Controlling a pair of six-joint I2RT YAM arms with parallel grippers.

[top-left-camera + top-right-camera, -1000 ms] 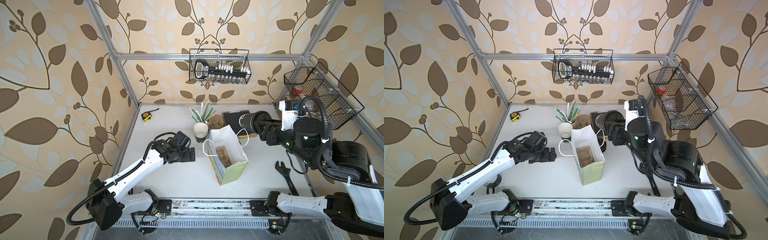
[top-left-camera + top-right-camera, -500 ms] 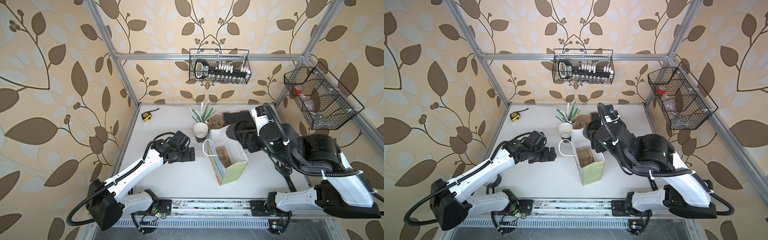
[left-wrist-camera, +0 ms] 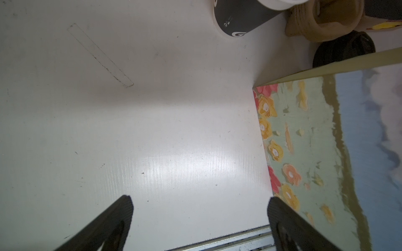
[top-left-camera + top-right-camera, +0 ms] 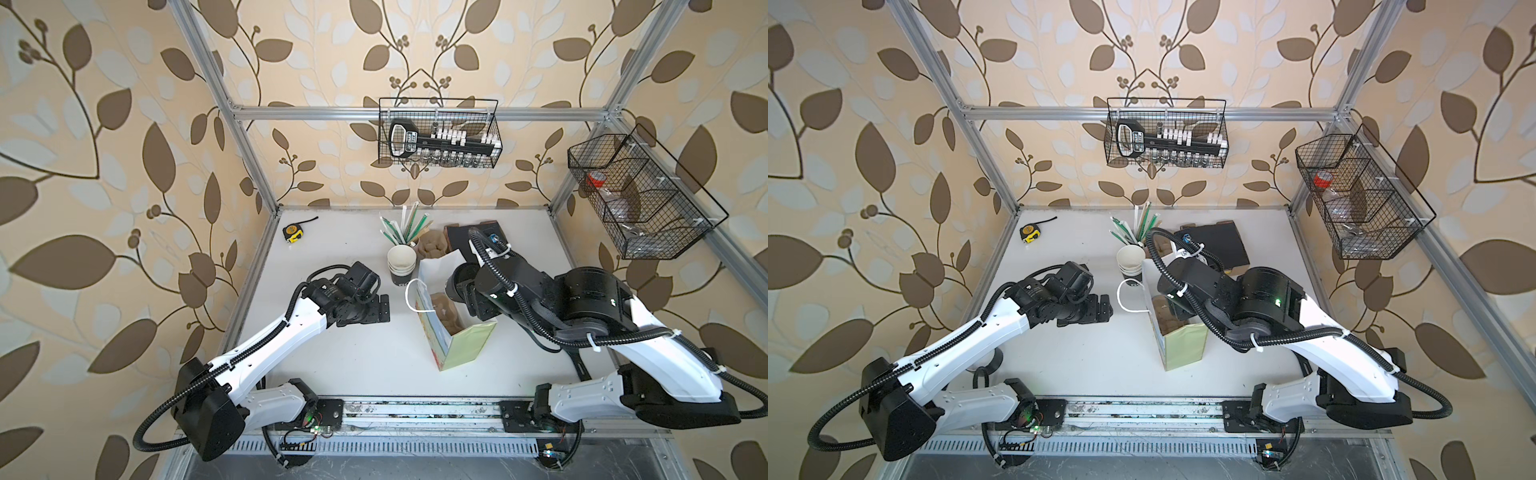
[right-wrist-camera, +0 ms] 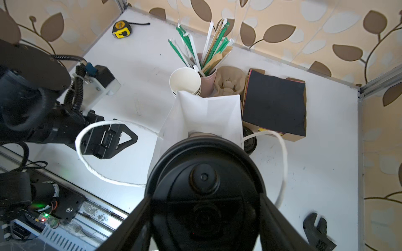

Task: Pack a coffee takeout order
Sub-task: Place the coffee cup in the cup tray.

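step: lower lidded black cup (image 5: 204, 177) into pulp carrier (image 4: 442, 309) in gift bag (image 4: 469, 345) | right gripper (image 5: 205, 198): jaws clamp cup at bag mouth | left gripper (image 3: 200, 208): jaws wide, empty, left of bag | care: hold upright, centre over a well, avoid rope handle (image 5: 87, 139)

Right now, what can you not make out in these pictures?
- Right wrist view: the lidded cup's own lid hides its body, the right claw's grip and the paper bag's bottom.
- Top views: the right arm mostly covers that claw.
- Left wrist view: the frame edge cuts off the left claw's base.
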